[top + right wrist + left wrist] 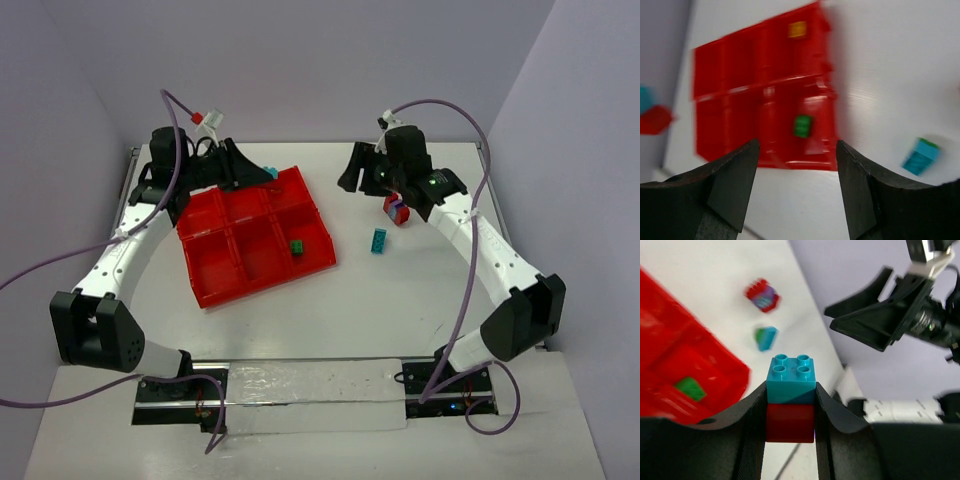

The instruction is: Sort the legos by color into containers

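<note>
Right wrist | tray (760, 87) blurred | left gripper (790, 390) half-hides red brick (790, 423)

Red plastic six-compartment tray (215, 225), centre-left, holds one green studded brick (298, 247); right of it, teal brick (379, 240) and red-purple pair (397, 209); teal-on-red pair (790, 400) above the tray's top edge.

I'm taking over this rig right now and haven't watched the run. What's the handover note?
Left gripper: shut on a teal-on-red pair, at the tray's far edge.
Right gripper: open, empty.
Done: green brick and orange brick sit in separate compartments of the red tray.
Left: split and bin the held pair. Red-and-purple piece and teal-and-green piece lie unsorted on the table, right of the tray.
</note>
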